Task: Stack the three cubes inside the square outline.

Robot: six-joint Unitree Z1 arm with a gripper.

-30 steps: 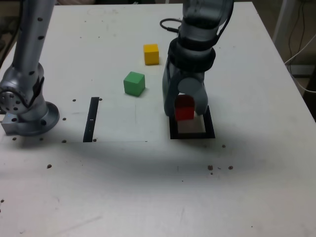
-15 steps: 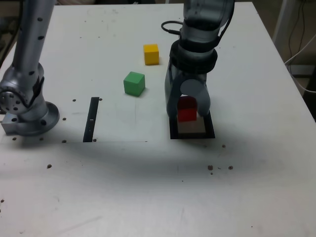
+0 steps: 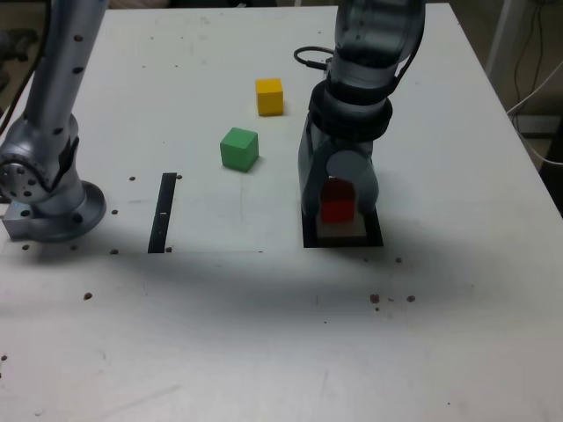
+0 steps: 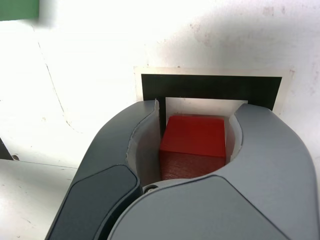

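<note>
Red cube over the square outline

The gripper pinches the red cube, edges parallel to the square outline, above its pale centre.

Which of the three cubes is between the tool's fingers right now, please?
The red cube, held in the tool over the square outline. The green cube and yellow cube sit free on the table.

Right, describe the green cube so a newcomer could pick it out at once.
Start at the white table in the exterior view and find the gripper over the square outline. The green cube sits loose on bare table to the exterior view's left of it. The yellow cube lies farther back; the red cube is in the gripper.
</note>
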